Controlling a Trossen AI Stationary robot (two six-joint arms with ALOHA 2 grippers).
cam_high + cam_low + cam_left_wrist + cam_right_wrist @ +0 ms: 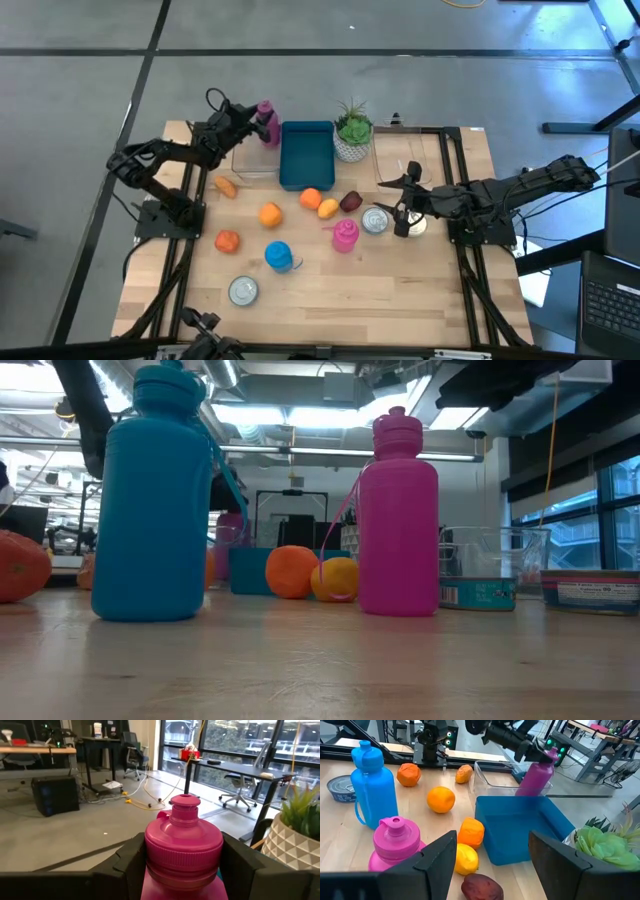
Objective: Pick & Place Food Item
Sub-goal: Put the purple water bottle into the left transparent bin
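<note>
1. Our left gripper (262, 124) is clamped on a magenta bottle (184, 851), its fingers (131, 865) pressed to either side just under the cap. In the high view it holds the bottle at the far left of the table, above the clear bin (252, 160), and the right wrist view shows the bottle tilted — we judge it is being carried toward or away from that bin.

2. Our right gripper (402, 207) hangs with its fingers apart and nothing between them, near the tin can (376, 221) on the right side of the table. From its wrist camera it faces the food, which suggests a pick is being lined up, though we cannot tell which piece it means to take.

3. The food lies loose on the wood: an orange (311, 198) touching the near edge of the blue tray (306, 152), a yellow fruit (328, 208) just beside it, and a dark red piece (350, 201) nearest the right gripper. Another orange (270, 213) lies toward the middle.

4. In the way — the pink bottle (344, 235) stands upright just beside the dark red piece and the yellow fruit, so a low reach could knock it. The blue bottle (279, 256) stands farther toward the near edge, and a potted plant (353, 132) sits just to the right of the tray.
</note>
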